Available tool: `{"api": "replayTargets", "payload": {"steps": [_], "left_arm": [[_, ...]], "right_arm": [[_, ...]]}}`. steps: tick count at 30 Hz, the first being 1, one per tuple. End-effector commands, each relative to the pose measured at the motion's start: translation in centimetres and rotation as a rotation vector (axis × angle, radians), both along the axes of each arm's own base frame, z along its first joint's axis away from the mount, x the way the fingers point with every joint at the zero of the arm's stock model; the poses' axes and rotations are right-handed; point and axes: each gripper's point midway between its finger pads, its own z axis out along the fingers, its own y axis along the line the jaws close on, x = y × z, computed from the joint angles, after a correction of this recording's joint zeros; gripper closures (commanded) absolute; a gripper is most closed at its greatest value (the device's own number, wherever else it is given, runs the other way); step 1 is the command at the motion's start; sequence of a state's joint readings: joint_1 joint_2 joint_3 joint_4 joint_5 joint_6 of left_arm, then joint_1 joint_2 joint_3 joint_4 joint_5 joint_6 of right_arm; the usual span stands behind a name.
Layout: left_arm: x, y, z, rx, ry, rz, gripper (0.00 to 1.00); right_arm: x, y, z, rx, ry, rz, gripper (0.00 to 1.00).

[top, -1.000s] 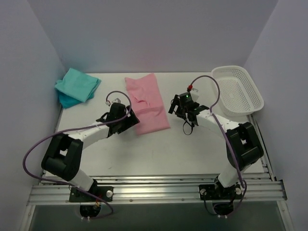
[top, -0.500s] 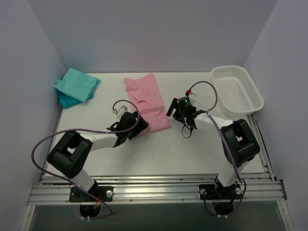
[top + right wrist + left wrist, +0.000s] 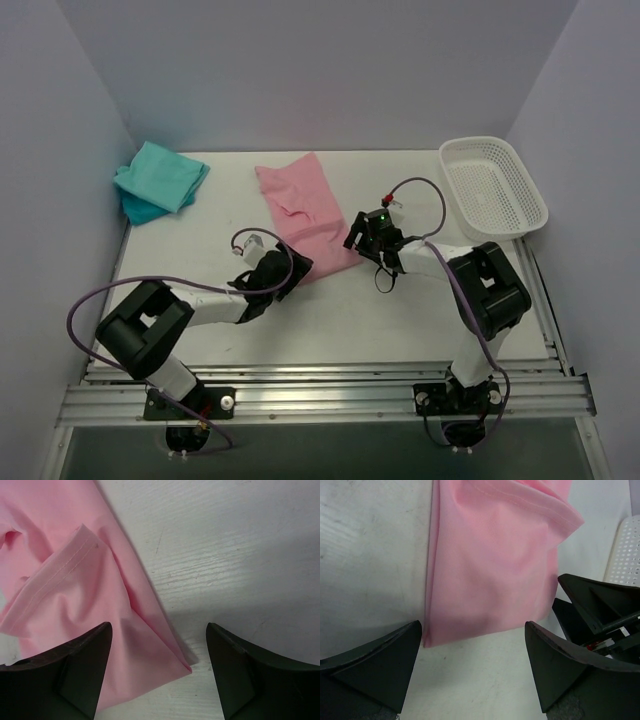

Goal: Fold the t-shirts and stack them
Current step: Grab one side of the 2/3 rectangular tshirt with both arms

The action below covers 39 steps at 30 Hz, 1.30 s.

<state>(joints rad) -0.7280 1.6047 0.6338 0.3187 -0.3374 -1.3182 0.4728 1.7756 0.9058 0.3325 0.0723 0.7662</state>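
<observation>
Now both arms sit at the near hem of the pink t-shirt [image 3: 305,205], nothing held.
Jaws spread wide, the left gripper [image 3: 472,627] straddles the near-left corner and the right gripper [image 3: 159,626] the near-right one, low over the table [image 3: 350,310]. Best move, I'd judge: pinch both corners at once, deep enough to catch every layer, then lift evenly and carry the hem toward the far edge. The shirt lies mid-table as a long wrinkled strip, with the teal t-shirt pile [image 3: 165,175] far left and the white mesh basket [image 3: 540,212] far right.

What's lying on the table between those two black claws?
The near end of the pink shirt lies between the left gripper and right gripper, clearest from the top camera.
</observation>
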Motion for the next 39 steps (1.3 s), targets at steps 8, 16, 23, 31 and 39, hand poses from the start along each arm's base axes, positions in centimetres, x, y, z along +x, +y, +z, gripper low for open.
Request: {"api": "replayTargets", "payload": {"steps": [8, 16, 23, 31, 39], "left_arm": [[-7.2, 1.5, -3.8, 0.132, 0.142, 0.019, 0.05], [-7.1, 0.1, -4.5, 0.160, 0.128, 0.044, 0.05], [-6.3, 0.3, -5.4, 0.179, 0.117, 0.087, 0.04], [-5.0, 0.7, -6.4, 0.189, 0.133, 0.122, 0.04], [-4.6, 1.9, -6.7, 0.179, 0.138, 0.147, 0.02]], "right_arm": [[-2.3, 0.6, -2.1, -0.013, 0.051, 0.003, 0.31], [-3.1, 0.3, -1.8, -0.031, 0.051, 0.003, 0.32], [-3.2, 0.2, -2.3, -0.039, 0.056, 0.006, 0.33], [-3.6, 0.0, -3.0, -0.043, 0.071, 0.009, 0.34], [-5.1, -0.1, -2.8, -0.047, 0.080, 0.013, 0.34]]}}
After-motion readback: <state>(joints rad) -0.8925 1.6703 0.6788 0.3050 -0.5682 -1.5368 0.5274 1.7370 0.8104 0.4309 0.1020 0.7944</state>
